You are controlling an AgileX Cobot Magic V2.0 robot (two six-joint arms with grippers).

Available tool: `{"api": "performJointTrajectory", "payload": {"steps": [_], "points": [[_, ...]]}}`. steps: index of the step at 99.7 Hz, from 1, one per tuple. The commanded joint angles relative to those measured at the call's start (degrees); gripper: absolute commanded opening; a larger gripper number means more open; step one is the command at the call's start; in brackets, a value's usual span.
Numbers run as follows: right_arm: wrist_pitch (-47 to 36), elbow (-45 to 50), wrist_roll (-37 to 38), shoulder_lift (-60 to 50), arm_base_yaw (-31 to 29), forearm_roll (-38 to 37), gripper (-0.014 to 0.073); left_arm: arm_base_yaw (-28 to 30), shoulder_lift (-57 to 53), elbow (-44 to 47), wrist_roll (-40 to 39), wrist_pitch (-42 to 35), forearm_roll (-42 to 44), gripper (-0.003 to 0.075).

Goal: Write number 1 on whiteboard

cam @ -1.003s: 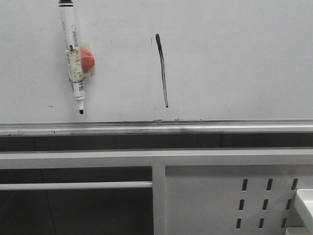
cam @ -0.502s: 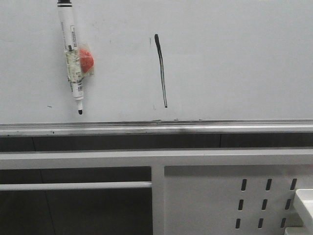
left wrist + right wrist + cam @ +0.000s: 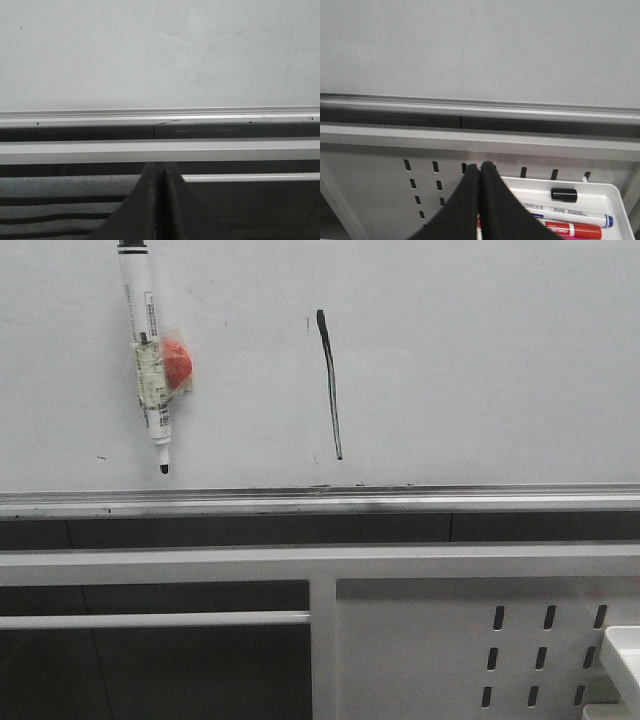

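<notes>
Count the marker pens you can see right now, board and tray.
4: one marker stuck on the whiteboard left of the number 1; a blue-capped, a red and a partly visible pink one in the tray. The right claw may hide more.

The one readable sign is the number 1 (image 3: 330, 383), a thin, slightly slanted black stroke drawn on the whiteboard (image 3: 480, 370). The marker pen (image 3: 150, 360) stuck to the board carries small print on its barrel, too small to read. The red marker (image 3: 570, 230) in the white tray (image 3: 615, 200) bears a white brand word, too blurred to make out.
</notes>
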Motion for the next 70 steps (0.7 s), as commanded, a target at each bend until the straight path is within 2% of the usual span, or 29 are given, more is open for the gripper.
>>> {"api": "performJointTrajectory", "payload": {"steps": [1,13,30,70], "points": [[-1.2,0.8,0.2,-1.1,-1.8,-0.8,-0.0069,-0.4,-1.3,2.0,0.0,-3.2,-0.3,-0.002],[-1.2,0.8,0.2,-1.1,-5.7,-0.9,-0.0069,-0.4,-1.3,2.0,0.0,-3.2,-0.3,-0.002],[-1.2,0.8,0.2,-1.1,-8.1,-0.9,-0.0069,-0.4,-1.3,2.0,0.0,-3.2,-0.3,-0.002],[-1.1,0.8,0.2,-1.1,-8.2,-0.9,-0.0069,-0.4,-1.3,2.0,0.0,-3.2,-0.3,-0.002]]}}
